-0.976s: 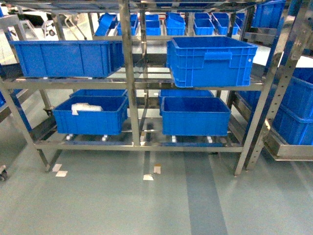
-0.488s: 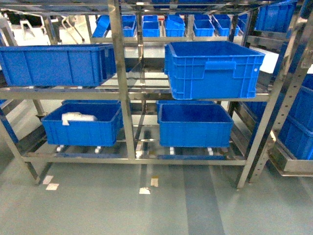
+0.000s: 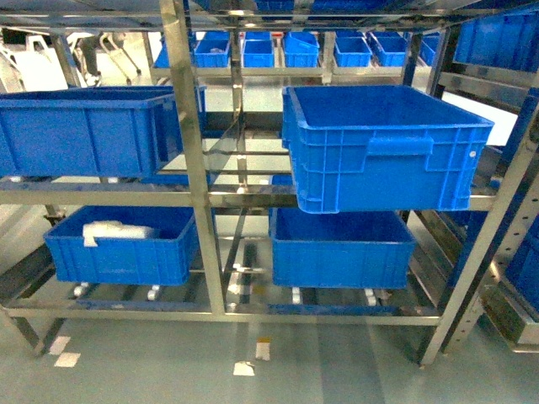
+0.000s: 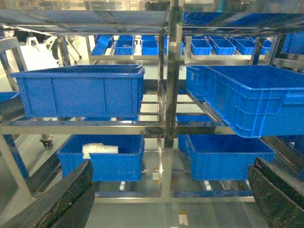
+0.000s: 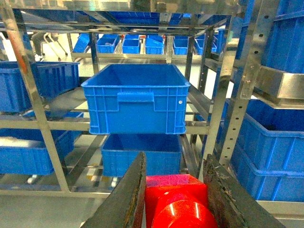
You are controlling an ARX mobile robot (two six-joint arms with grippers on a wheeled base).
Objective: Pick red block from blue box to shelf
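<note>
Right claw (image 5: 173,199), at the bottom centre of the right wrist view, is clenched on the red block (image 5: 176,202), which sits between its two dark fingers with the round stud facing the camera. Left claw (image 4: 168,199) is released and carries nothing: its fingers stand far apart at the lower left and lower right corners of the left wrist view.

Largest in every view is the shelf (image 3: 187,160), a steel rack whose posts and rails fill the frame. On its middle tier, right of centre in the head view, rests a bright blue ribbed crate (image 3: 383,147); the same crate lies directly above and beyond the red block in the right wrist view, open top upward, long side toward the camera. A second crate (image 3: 80,130) occupies the left of that tier. Lower crates (image 3: 341,244) sit beneath.

The turquoise blue box appears in no view. The right arm alone holds the load, and the rack lies straight ahead of it and higher, so the delivery probably calls for a forward and upward reach.
</note>
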